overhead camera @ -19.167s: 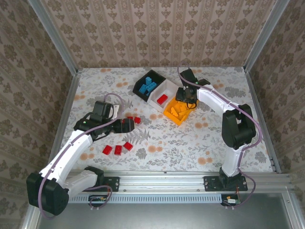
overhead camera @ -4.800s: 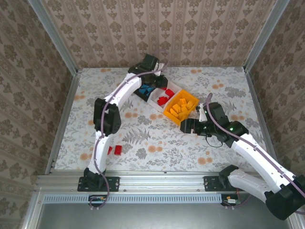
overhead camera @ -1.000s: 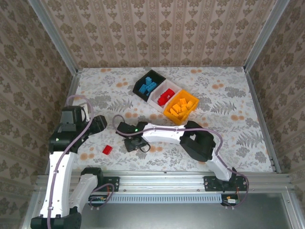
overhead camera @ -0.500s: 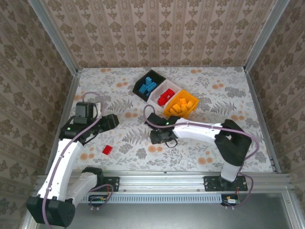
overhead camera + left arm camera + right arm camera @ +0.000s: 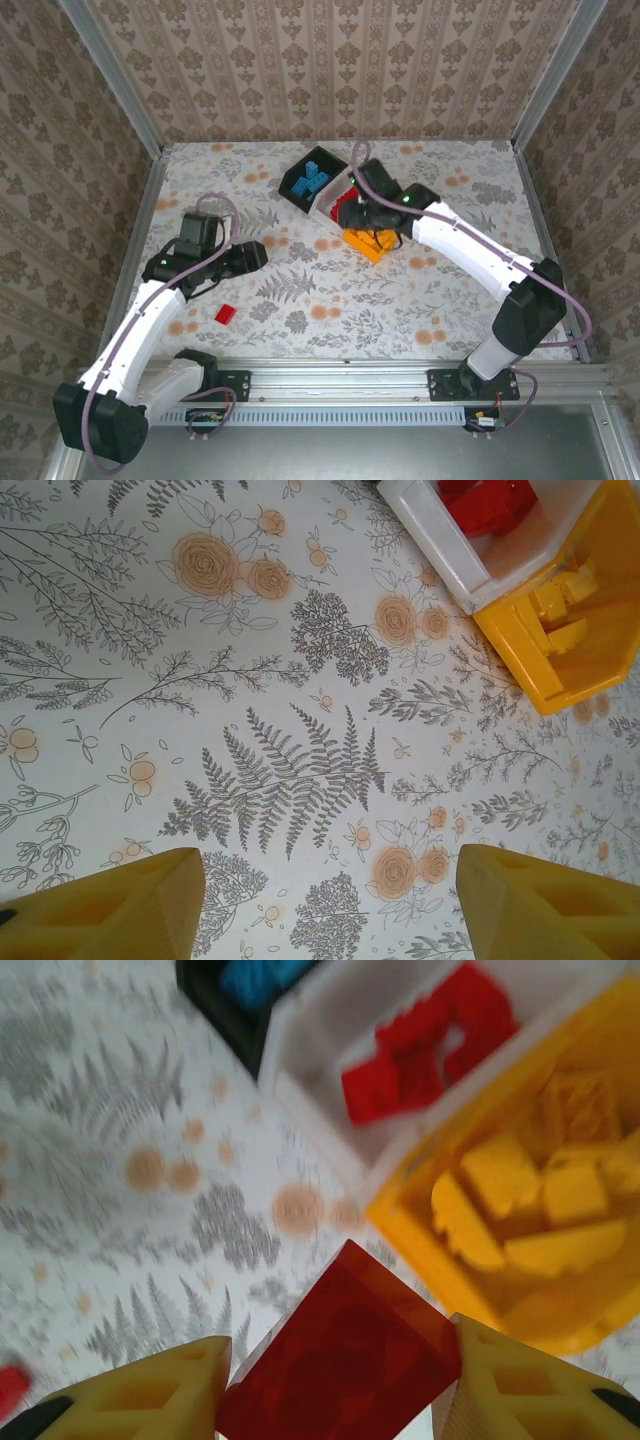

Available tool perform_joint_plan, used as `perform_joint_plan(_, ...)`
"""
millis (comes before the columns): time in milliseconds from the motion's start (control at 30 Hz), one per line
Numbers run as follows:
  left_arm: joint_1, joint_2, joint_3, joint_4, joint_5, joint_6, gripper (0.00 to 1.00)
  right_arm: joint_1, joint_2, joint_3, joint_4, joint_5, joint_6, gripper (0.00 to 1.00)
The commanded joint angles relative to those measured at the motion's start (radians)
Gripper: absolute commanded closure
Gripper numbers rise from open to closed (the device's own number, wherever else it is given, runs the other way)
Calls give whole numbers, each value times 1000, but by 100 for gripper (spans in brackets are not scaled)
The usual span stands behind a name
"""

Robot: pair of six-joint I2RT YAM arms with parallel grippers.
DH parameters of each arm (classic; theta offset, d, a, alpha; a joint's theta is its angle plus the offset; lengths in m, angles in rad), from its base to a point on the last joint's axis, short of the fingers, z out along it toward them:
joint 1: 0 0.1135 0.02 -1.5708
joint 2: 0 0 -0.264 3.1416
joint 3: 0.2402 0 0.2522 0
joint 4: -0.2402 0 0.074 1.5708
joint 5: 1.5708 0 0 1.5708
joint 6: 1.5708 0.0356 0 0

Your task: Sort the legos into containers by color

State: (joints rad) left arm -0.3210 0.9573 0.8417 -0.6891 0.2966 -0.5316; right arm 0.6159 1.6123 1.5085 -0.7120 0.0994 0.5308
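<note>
— Fingers [image 5: 530,1385] of the right gripper [image 5: 335,1390]: state?
— Wrist view: clamped on a red lego [image 5: 345,1330], one corner toward the white bin [image 5: 330,1010], long axis indeterminate.
— Arm pose?
— From above, the right arm stretches from the near right edge to far centre, over the white bin and orange bin [image 5: 362,244]. Left gripper [image 5: 325,910] fingers stand apart over bare counter [image 5: 150,630]; a loose red lego [image 5: 225,313] lies toward the near left corner.

The red brick [image 5: 345,1360] looks glossy, slightly translucent plastic, the white bin [image 5: 428,525] and orange bin [image 5: 560,670] smooth plastic, the floral-printed worktop [image 5: 150,630] matt.
</note>
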Motion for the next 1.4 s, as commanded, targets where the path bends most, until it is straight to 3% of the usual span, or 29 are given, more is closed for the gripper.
perform_joint_plan(0,4,-31,-6,-34,-27,-10,30,-63,85,118,-63,-63,-67,54)
perform_joint_plan(200,29,-68,-27,-85,-48,-4,14,-135,310,354,-102,-136,-92,54)
perform_joint_plan(267,40,-84,-38,-100,-58,-4,1,-144,387,432,-116,-143,-108,54)
perform_joint_plan(600,99,-90,-56,-167,-77,11,0,-174,743,826,-277,-130,-150,54)
perform_joint_plan(733,103,-73,-57,-185,-102,18,0,-174,795,871,-297,-129,-144,49)
perform_joint_plan(900,103,-5,-41,-209,-130,38,0,-177,779,863,-308,-122,-152,31)
perform_joint_plan(1000,87,45,-35,-217,-191,46,0,-177,708,796,-287,-141,-157,29)
perform_joint_plan(1367,6,269,-74,-170,-348,33,0,-167,186,129,22,-266,-98,28)
